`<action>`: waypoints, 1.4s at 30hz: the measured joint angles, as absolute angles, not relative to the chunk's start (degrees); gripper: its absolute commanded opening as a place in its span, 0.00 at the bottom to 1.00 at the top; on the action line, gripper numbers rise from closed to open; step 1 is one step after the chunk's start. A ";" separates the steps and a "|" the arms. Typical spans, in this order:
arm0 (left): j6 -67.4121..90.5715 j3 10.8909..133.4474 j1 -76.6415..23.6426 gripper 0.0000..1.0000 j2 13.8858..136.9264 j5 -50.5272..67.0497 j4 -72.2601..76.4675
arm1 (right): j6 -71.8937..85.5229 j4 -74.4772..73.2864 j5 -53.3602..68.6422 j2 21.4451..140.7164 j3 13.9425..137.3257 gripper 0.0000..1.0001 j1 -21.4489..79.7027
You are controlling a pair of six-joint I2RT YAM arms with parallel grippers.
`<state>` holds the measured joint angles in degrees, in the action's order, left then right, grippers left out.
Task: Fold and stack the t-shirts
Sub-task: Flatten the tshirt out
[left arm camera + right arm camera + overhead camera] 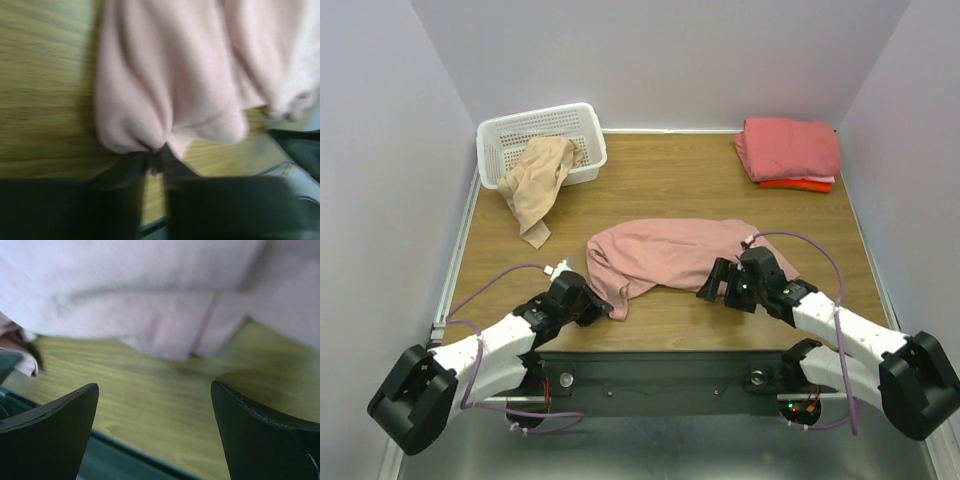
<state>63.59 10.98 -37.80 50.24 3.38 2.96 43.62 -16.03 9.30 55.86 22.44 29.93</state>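
A dusty-pink t-shirt [665,255] lies crumpled across the middle of the wooden table. My left gripper [603,303] is shut on its near left corner; the left wrist view shows the cloth [165,85] bunched into the pinched fingertips [172,160]. My right gripper [717,283] is open and empty at the shirt's near right edge; the right wrist view shows the pink cloth [165,305] just beyond the spread fingers [60,415]. A beige t-shirt [538,180] hangs out of the basket. Folded salmon-pink [790,148] and orange-red [798,185] shirts are stacked at the back right.
A white plastic lattice basket [525,132] stands at the back left corner. Purple cables [810,245] loop over both arms. A dark metal rail [660,370] runs along the table's near edge. Walls close in on three sides.
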 measured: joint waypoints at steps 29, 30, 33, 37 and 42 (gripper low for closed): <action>61.19 26.94 -37.87 0.00 35.09 -17.69 -16.82 | 44.97 -12.64 -12.75 51.16 36.25 0.00 33.52; 60.55 29.23 -37.87 0.00 34.74 -18.85 -17.72 | 44.42 -13.39 -13.72 50.30 37.69 0.00 33.52; 58.24 38.79 -37.87 0.00 34.83 -23.07 -21.69 | 41.52 -16.38 -18.70 47.42 45.80 0.00 33.52; 54.26 52.40 -37.87 0.00 35.18 -28.36 -25.19 | 37.82 -20.34 -24.58 48.49 57.12 0.00 33.52; 48.51 66.65 -37.87 0.00 36.47 -32.08 -26.59 | 33.41 -22.92 -28.86 49.65 68.23 0.00 33.52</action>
<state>48.51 66.65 -37.87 36.47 -32.08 -26.59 33.41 -22.92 -28.86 49.65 68.23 33.52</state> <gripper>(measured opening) 0.037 0.028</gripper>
